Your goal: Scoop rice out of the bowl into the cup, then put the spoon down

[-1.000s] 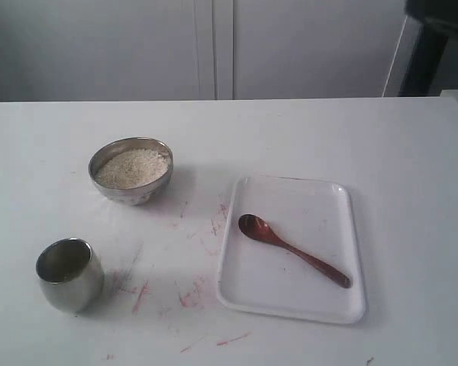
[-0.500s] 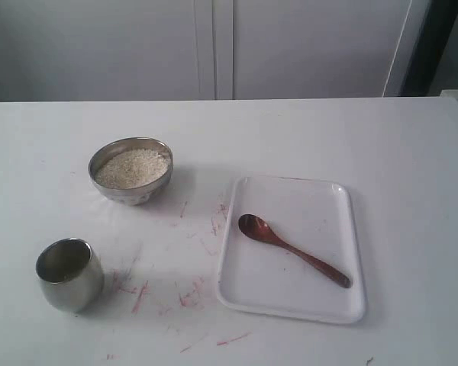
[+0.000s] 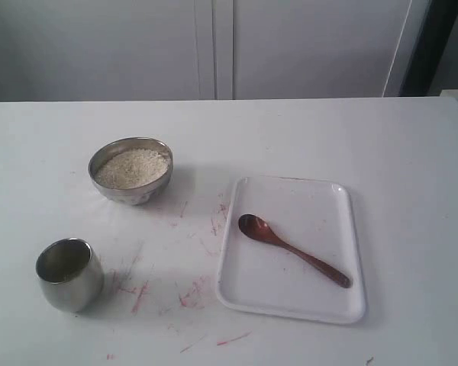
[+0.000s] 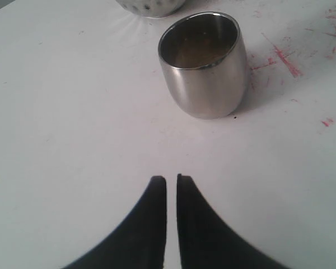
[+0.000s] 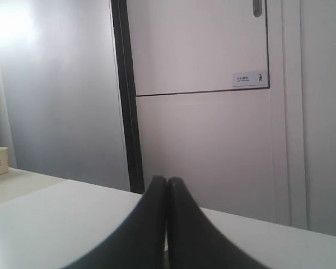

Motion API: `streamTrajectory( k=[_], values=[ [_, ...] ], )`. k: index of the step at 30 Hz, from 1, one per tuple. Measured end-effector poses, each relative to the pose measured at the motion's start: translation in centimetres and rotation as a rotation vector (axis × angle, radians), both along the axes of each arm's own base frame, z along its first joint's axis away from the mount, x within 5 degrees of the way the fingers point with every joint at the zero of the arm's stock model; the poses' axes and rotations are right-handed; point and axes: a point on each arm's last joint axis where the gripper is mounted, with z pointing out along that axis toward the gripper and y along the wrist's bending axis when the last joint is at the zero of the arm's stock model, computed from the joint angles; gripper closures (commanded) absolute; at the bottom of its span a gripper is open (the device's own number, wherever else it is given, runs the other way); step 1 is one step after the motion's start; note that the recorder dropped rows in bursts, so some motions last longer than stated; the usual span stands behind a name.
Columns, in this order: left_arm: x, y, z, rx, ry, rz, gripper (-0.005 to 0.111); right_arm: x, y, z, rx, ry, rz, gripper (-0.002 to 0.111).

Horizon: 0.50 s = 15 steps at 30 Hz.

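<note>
We see little of the robot: the left gripper (image 4: 171,178) and the right gripper (image 5: 167,179) each show two plain matte-black prongs, broad-based and curving to narrow rounded tips.
</note>
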Motion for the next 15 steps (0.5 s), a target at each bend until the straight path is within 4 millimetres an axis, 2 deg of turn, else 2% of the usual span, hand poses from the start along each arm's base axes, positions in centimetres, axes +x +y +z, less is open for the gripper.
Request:
streamTrajectory(
  k=[6, 15],
  values=[
    [0.0, 0.0, 0.0, 0.0, 0.0, 0.0, 0.092, 0.9, 0.7, -2.3, 0.019, 0.043, 0.023, 0.108],
    [0.0, 0.0, 0.0, 0.0, 0.0, 0.0, 0.092, 2.3, 1.6, -7.7, -0.061, 0.173, 0.024, 0.108]
  ],
)
